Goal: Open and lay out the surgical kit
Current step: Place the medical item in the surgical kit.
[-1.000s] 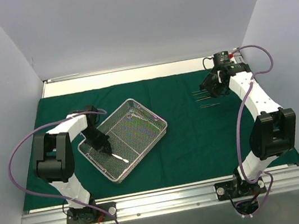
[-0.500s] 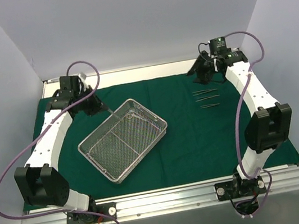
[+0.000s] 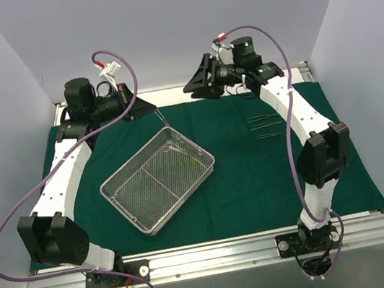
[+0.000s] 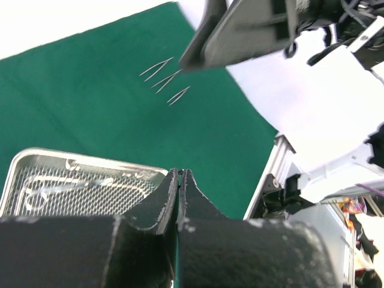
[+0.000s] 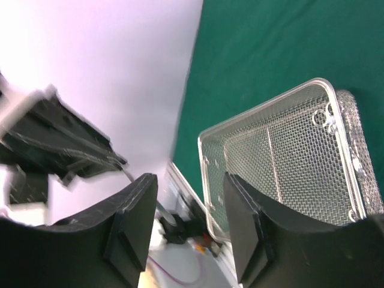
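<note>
Although the left hand (image 3: 148,108) hangs high over the dark green cloth drape (image 3: 256,178), its own camera shows only its two black fingers (image 4: 150,207) pressed together with no gap. The thin steel sliver (image 3: 162,118) pinched at their tips shows properly only from above, and what kind of instrument it is cannot be told. The right hand (image 3: 196,85) hangs at the far edge, pointing toward the left one, its fingers spread with nothing between them.

The rectangular silver wire-mesh tray (image 3: 139,200) sits askew on the drape, left of centre, below the left hand. Small ring handles (image 3: 171,147) glint in its far corner, and the rest of its contents are too fine to read. From the left wrist, the fingers and the picture's edge cut the tray off. Three thin steel instruments (image 3: 265,126) lie side by side on the drape to the right, well apart from the tray. From the right wrist, the left hand is a dark blur.
</note>
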`<action>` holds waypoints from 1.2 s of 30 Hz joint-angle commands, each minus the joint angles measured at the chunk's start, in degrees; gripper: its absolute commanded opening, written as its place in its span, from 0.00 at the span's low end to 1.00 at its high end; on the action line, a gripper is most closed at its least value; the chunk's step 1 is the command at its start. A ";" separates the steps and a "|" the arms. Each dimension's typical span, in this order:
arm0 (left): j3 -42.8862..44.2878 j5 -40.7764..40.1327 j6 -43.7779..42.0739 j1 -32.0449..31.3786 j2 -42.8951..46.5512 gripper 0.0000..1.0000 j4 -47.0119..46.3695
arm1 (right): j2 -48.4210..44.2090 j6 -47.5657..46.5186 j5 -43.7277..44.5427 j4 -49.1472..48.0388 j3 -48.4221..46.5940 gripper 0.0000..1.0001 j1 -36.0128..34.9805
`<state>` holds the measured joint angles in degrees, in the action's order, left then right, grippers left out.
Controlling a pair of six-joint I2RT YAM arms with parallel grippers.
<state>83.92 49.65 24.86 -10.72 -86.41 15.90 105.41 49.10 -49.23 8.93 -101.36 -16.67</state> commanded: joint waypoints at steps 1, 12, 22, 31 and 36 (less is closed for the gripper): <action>2.66 5.20 0.19 0.00 -0.34 0.02 -4.57 | -0.20 -16.72 -4.30 9.50 -6.90 0.47 -2.40; 1.25 -5.35 -0.17 -0.18 1.42 0.02 3.69 | -5.46 -48.65 15.73 19.74 -6.58 0.47 -15.84; -0.43 -7.02 0.36 -0.18 1.86 0.02 6.33 | -2.14 -54.11 17.42 19.46 -12.18 0.37 -20.68; 0.10 -6.50 0.63 -0.18 1.51 0.02 6.42 | 0.59 -54.73 17.50 20.69 -14.65 0.37 -22.70; 0.19 -5.62 1.33 -0.27 0.98 0.02 5.90 | 2.00 -54.73 17.59 20.87 -14.83 0.36 -23.67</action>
<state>83.26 43.11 25.45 -10.79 -86.39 22.85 106.45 -4.73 -31.81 29.06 -114.56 -39.59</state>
